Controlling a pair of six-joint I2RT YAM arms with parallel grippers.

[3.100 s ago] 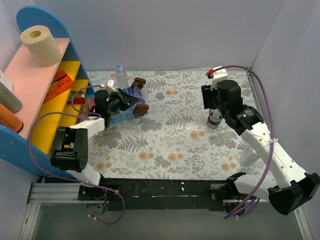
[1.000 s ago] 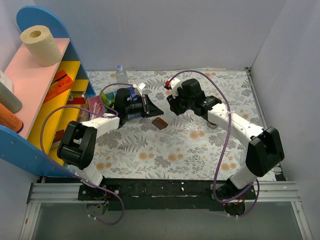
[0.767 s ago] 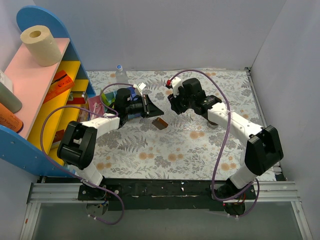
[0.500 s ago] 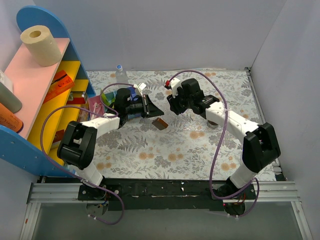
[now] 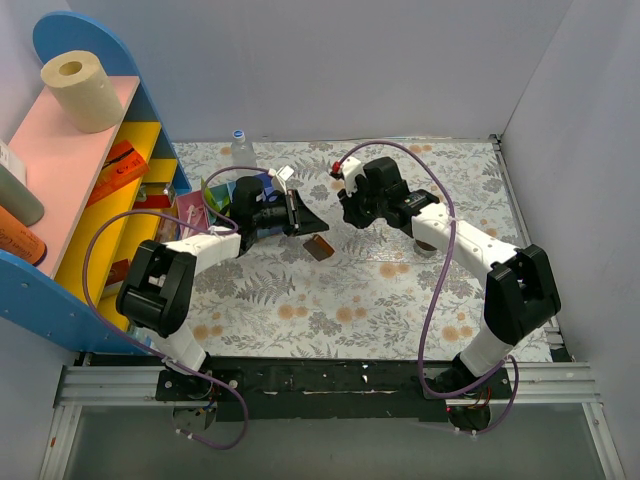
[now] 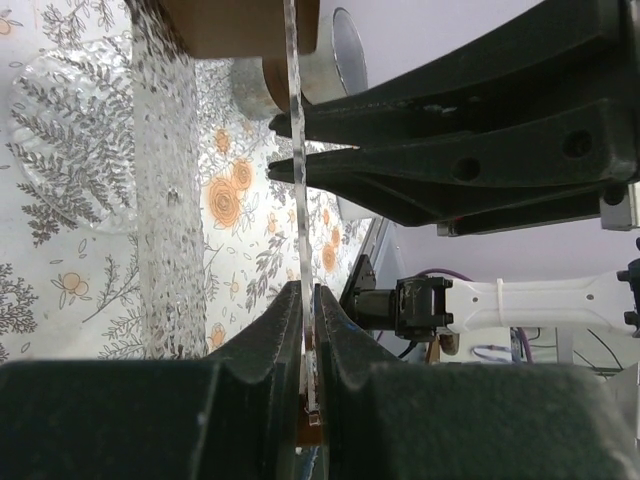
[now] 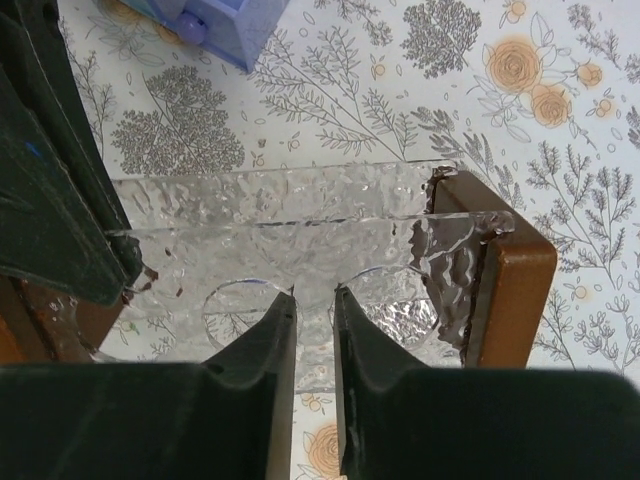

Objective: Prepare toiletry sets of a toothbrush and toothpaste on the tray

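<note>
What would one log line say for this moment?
left gripper: shut on clear textured plastic tray with brown ends | right gripper: at tray rim, grip unclear | phase: two-arm tray handling

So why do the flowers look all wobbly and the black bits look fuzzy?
Right wrist view: the bumpy clear tray warps the tabletop flowers seen through it, and the near jaws are out of focus. Left wrist view: same ripple through the tray, jaws blurred too.

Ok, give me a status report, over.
Left gripper jaws shut on the clear tray edge. Right gripper jaws nearly shut, right at the tray. Tray empty. Blue box just beyond.
</note>
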